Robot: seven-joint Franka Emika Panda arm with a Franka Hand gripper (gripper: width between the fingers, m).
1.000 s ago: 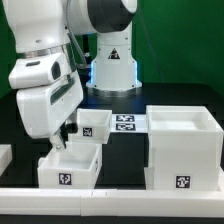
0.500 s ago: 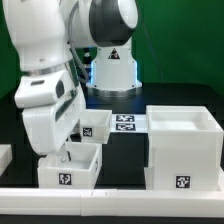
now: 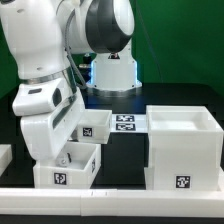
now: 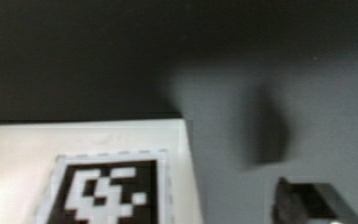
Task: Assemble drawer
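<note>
This is a robotics lab bench rather than a home or shop. A white robot arm (image 3: 45,100) rises from a pedestal (image 3: 112,74) that carries a triangular warning sticker (image 3: 113,54). Beneath it is a matte black table (image 3: 122,155), with a plain green backdrop (image 3: 185,40) behind. Black-and-white square tags cover the marker board (image 3: 125,123) and mark the white casing (image 3: 185,140) and a tray (image 3: 82,175). The wrist view shows one such tag (image 4: 101,190) close up.

Exterior view bright, sharp; wrist view dim, blurred.
</note>
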